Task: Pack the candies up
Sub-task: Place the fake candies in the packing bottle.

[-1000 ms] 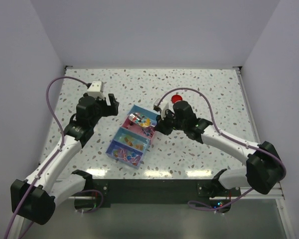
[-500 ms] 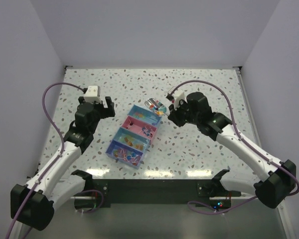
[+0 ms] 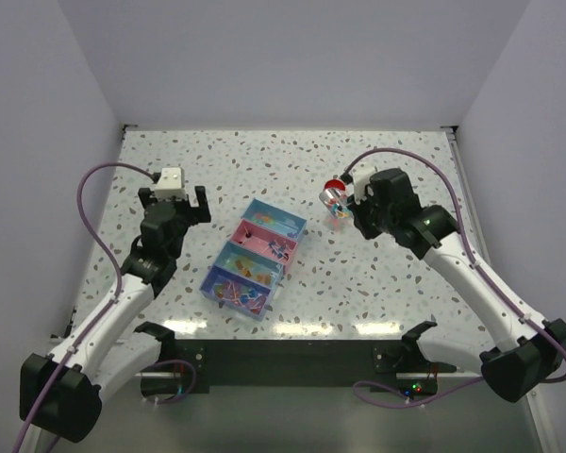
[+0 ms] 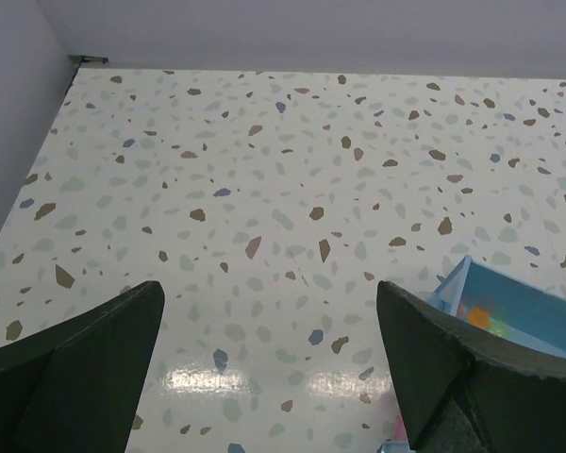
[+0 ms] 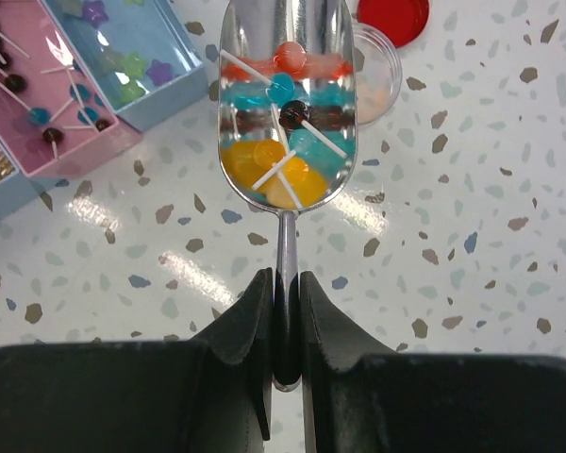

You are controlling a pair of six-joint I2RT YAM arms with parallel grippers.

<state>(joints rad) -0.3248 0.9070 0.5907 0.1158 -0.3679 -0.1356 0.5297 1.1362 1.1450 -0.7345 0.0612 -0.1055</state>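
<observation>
- The right gripper (image 5: 285, 300) has swung right, away from the tray's far end, carrying a shiny metal scoop (image 5: 283, 236). The left gripper (image 4: 269, 307) has drawn back from the tray and spread wider.
- The right jaws are closed on the scoop's thin, rod-like handle.
- The candies (image 5: 281, 165) are glossy orange, blue, red and dark balls on thin white sticks. They lie heaped in the scoop's rounded bowl.
- In the right wrist view the bowl overlaps the rim of a small clear round jar (image 5: 385, 80), beside a flat round red lid (image 5: 393, 17).
- More candies sit in the long blue-and-pink compartment tray (image 5: 170, 111) on the speckled terrazzo table (image 4: 264, 142).
- The left jaws stand wide apart, holding nothing, above the table left of the tray.
</observation>
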